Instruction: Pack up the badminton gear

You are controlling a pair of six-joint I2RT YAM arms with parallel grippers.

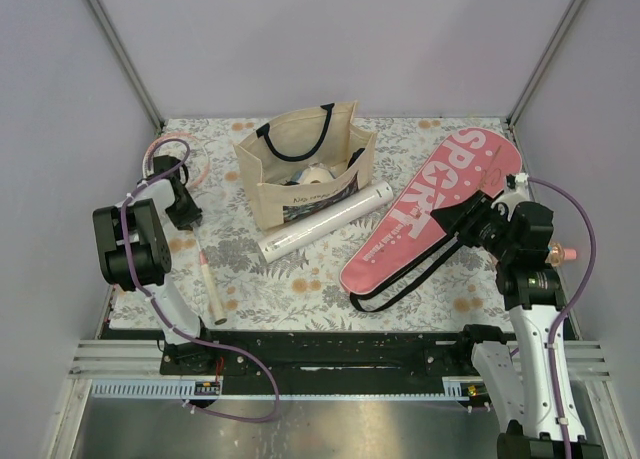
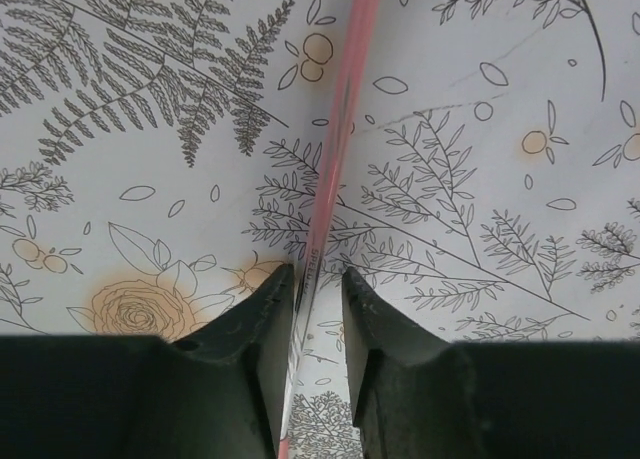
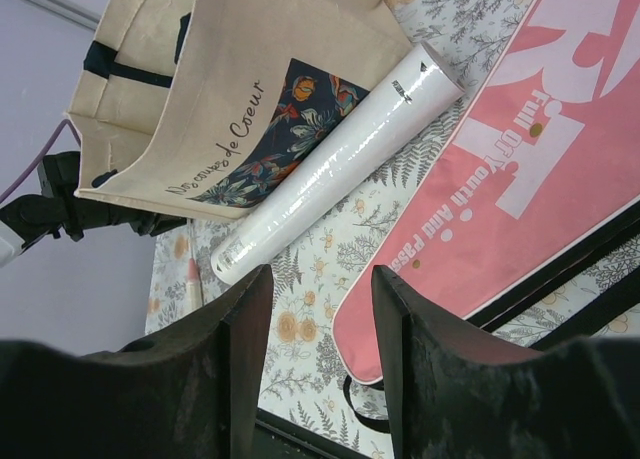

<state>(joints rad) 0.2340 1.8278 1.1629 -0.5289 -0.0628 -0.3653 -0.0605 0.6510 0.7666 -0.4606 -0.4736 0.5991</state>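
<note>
A pink-framed racket lies at the left, its head (image 1: 168, 159) at the back and its white handle (image 1: 211, 291) towards the front. My left gripper (image 1: 185, 207) is low over its shaft. In the left wrist view the thin pink shaft (image 2: 345, 99) runs between the narrowly parted fingers of this gripper (image 2: 315, 274), against the left one and apart from the right one. The long white tube (image 1: 325, 221) lies in front of the tote. The pink "SPORT" cover (image 1: 430, 209) lies flat at the right with its black strap (image 1: 400, 284). My right gripper (image 1: 468, 211) hovers open and empty above the cover (image 3: 520, 179).
A beige tote bag (image 1: 305, 164) with black handles stands open at the back middle, white items inside. A small pink-capped bottle (image 1: 566, 251) shows beside the right arm. Grey walls close in the floral table (image 1: 300, 279). The tube (image 3: 335, 164) leans at the tote (image 3: 200, 99).
</note>
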